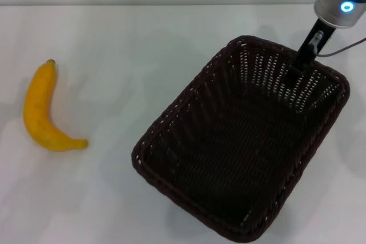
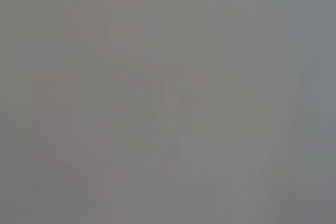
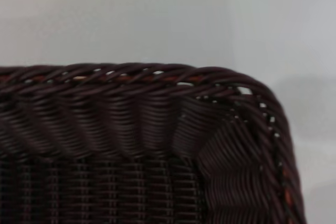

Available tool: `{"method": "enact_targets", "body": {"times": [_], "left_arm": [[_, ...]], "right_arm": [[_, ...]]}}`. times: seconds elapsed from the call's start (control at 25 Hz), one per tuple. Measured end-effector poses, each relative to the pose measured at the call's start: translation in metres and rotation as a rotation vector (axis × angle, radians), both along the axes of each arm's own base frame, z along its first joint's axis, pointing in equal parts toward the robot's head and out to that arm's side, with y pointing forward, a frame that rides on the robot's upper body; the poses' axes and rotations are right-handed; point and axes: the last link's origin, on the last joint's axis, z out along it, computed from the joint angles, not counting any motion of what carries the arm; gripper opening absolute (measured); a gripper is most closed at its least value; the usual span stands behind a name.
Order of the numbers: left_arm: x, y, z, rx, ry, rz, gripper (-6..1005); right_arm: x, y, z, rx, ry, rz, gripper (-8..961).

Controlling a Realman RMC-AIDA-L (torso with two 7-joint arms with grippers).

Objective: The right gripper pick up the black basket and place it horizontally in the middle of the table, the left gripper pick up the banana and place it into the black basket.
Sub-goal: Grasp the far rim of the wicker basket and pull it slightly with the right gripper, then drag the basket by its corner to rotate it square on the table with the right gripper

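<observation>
Basket work comes first in this task, and the black basket [image 1: 243, 141] sits at the lower right of the head view, turned on a diagonal: one corner points to the lower left of the frame, the opposite one to the upper right. It rests on the table [image 1: 143, 38] and, judged from that skewed lie and its place off to the right, it is not yet set horizontally in the middle. That is probably why the right gripper [image 1: 303, 61] is where it is, at the upper right of the frame, reaching down from its silver wrist with the blue ring light to the far wall of the basket near the upper right corner.

Its black fingers [image 1: 309, 48] dip at the rim, their lower ends lost against the dark wicker. Whether they straddle the wall, pinch it or merely touch it cannot be told; nor can I tell how far apart they stand. The right wrist view shows only a rounded corner of the braided rim [image 3: 157, 74] and the woven wall below it, close up, with white table beyond and no fingers.

At the left of the head view lies the banana [image 1: 43, 110], well apart from the basket, curved with its dark tip toward the top of the frame, untouched. It likely waits there until the basket is set.

The left gripper does not appear in the head view, and the left wrist view is a featureless grey.
</observation>
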Motion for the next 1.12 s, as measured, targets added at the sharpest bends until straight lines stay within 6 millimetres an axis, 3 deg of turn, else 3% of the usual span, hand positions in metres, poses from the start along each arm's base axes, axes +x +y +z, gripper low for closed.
{"method": "enact_targets", "body": {"times": [0.12, 0.32, 0.64, 0.8, 0.96, 1.12], "left_arm": [[-0.002, 0.001, 0.0, -0.002, 0.001, 0.012, 852], [-0.002, 0.006, 0.0, -0.006, 0.004, 0.025, 851], [0.001, 0.014, 0.006, 0.008, 0.028, 0.013, 851], [0.002, 0.016, 0.01, 0.022, 0.05, 0.01, 850], [-0.003, 0.018, 0.014, 0.042, 0.063, 0.048, 850], [-0.007, 0.022, 0.016, 0.054, 0.077, 0.089, 850]], "right_arm": [[0.0, 0.002, 0.001, 0.028, 0.017, -0.016, 466], [0.002, 0.004, 0.002, 0.053, 0.018, -0.029, 235], [0.004, 0.009, 0.031, 0.156, 0.066, -0.182, 197], [0.012, 0.004, 0.064, 0.206, 0.082, -0.322, 189], [0.025, -0.004, 0.095, 0.303, 0.159, -0.455, 182], [0.047, -0.011, 0.113, 0.375, 0.277, -0.614, 173]]}}
